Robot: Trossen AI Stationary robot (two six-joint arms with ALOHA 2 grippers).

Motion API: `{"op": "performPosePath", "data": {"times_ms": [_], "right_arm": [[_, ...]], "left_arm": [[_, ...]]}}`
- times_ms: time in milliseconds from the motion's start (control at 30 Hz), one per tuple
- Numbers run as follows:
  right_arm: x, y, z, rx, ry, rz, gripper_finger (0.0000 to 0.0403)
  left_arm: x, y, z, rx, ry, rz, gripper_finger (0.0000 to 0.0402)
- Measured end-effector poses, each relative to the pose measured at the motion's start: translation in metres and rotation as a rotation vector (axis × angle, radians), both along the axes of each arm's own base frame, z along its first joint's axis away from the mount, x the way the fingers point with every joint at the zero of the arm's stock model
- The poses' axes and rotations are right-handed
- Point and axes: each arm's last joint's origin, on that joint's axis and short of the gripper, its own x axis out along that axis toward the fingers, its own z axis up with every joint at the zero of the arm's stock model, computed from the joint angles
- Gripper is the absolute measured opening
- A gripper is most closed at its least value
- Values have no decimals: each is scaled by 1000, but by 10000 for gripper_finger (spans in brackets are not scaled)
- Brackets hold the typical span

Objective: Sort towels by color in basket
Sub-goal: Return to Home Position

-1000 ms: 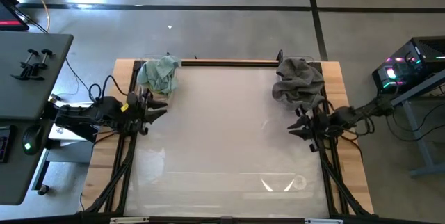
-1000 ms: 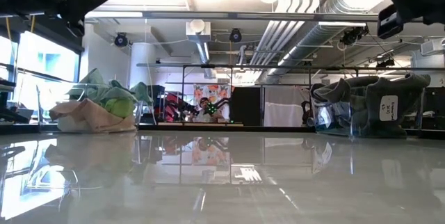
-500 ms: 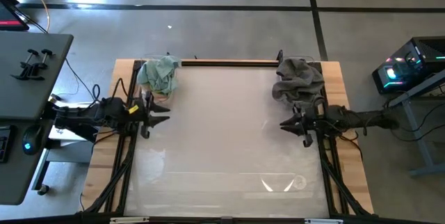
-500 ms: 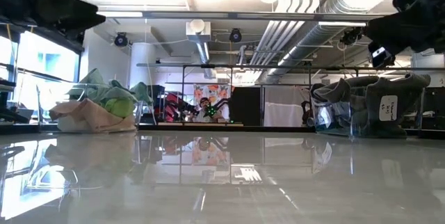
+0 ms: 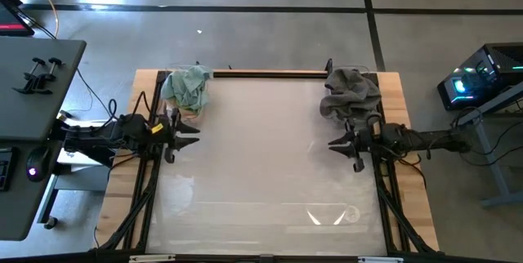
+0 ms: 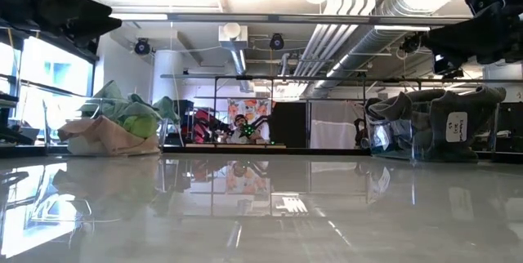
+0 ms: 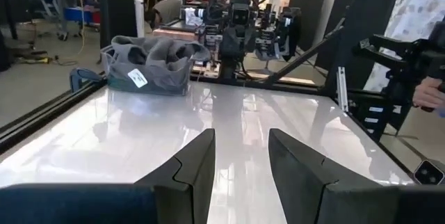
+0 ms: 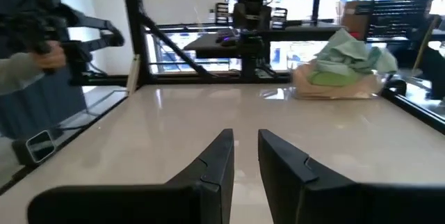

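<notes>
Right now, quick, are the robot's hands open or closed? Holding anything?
Left gripper: open, holding nothing.
Right gripper: open, narrower gap, holding nothing.

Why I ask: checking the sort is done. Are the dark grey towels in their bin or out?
In. The dark grey towels fill the clear bin at the table's right rear corner, draping over its rim.

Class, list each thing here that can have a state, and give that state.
Left gripper: open, empty, raised at the left of the table.
Right gripper: open, empty, raised at the table's right.
Grey towels: heaped in the clear bin.
Clear bin: upright, full.
Light towels: piled together at the far left corner.
</notes>
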Motion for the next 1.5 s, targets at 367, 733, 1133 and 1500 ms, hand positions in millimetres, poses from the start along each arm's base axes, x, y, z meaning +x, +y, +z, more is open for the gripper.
{"op": "performPosePath", "data": {"times_ms": [367, 733, 1133, 1500], "right_arm": [[0, 0, 0, 3, 2, -7, 62], [0, 0, 0, 4, 2, -7, 62], [0, 0, 0, 4, 2, -7, 62], [0, 0, 0, 132, 13, -9, 62]], "left_arm": [[15, -3, -30, 60, -132, -45, 97], [15, -3, -35, 246, -80, -77, 5], [17, -3, -37, 282, -42, -58, 21], [17, -3, -37, 283, -42, -56, 21]]}}
